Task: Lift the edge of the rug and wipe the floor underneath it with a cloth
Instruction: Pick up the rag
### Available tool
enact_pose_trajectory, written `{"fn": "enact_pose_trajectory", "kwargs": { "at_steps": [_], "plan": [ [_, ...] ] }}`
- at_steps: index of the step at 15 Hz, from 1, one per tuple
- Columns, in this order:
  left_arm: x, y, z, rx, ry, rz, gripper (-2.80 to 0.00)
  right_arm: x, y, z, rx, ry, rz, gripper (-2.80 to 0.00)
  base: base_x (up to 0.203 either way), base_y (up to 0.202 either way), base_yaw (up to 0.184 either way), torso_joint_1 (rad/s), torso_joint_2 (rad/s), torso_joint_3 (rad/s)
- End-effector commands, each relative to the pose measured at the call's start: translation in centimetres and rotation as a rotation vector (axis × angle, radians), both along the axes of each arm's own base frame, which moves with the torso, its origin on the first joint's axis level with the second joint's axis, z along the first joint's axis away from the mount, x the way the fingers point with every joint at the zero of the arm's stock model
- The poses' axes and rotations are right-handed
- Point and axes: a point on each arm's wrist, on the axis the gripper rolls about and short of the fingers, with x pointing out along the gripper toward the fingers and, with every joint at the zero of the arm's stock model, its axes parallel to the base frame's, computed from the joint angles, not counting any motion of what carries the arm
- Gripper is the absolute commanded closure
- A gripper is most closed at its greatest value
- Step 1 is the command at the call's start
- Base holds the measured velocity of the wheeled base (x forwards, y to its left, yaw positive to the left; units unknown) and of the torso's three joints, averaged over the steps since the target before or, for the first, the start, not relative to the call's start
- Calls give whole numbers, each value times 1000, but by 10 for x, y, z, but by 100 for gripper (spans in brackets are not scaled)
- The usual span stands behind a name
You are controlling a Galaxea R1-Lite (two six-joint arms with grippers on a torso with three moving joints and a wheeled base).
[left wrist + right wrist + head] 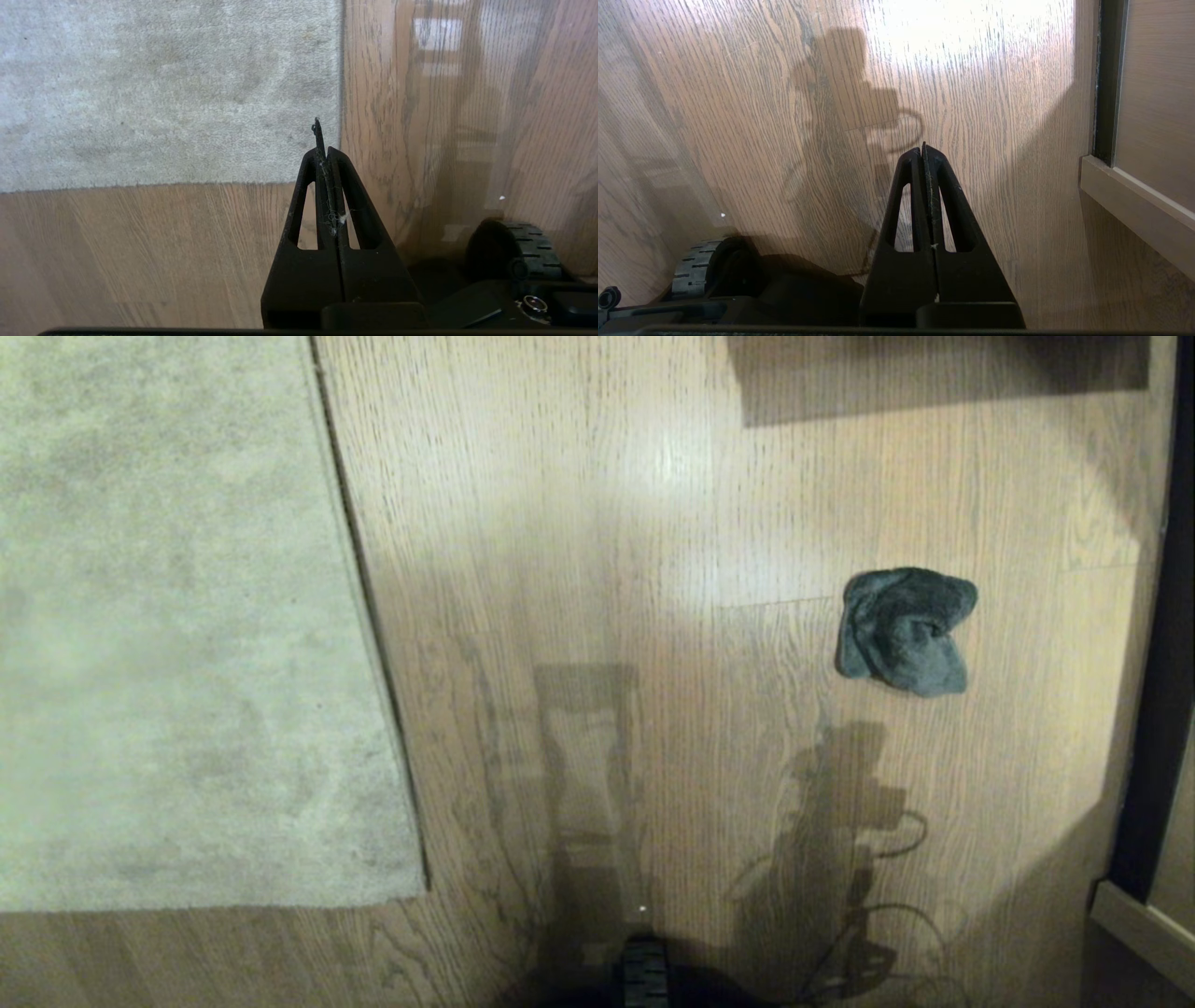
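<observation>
You look down on the floor (607, 523), light wood-grain planks with a sheen and the robot's shadow across the middle. The rug (168, 616) fills the 9 to 10 o'clock part of the head view, lying flat, and the rug edge (364, 607) runs from 11 toward 7 o'clock. The cloth (904, 630) sits crumpled on bare planks at about 3 o'clock, well apart from the rug. Neither arm shows in the head view. In the left wrist view your left gripper (327, 151) hangs above the floor with its jaws pressed together and empty, near the rug's corner. Your right gripper (923, 151) is likewise closed on nothing over bare planks, with a wall panel's base (1125, 196) at its 3 o'clock; the cloth is not in that view.
</observation>
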Motion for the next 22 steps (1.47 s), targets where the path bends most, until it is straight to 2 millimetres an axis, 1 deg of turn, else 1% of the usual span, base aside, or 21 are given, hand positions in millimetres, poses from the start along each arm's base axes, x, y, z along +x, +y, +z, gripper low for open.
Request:
{"fn": "enact_pose_trajectory", "kwargs": {
  "at_steps": [1,13,19,22],
  "plan": [
    [0,0,0,-2,0,1,0,0,0,0,0,-1,0,0,0,0,0,0,0,0],
    [0,0,0,-2,0,1,0,0,0,0,-4,-1,-2,0,0,0,0,0,0,0],
    [0,0,0,-2,1,1,0,0,1,0,-71,1,34,0,0,0,0,0,0,0],
    [0,0,0,-2,0,1,0,3,1,0,-133,44,55,0,0,0,0,0,0,0]
  ]
}}
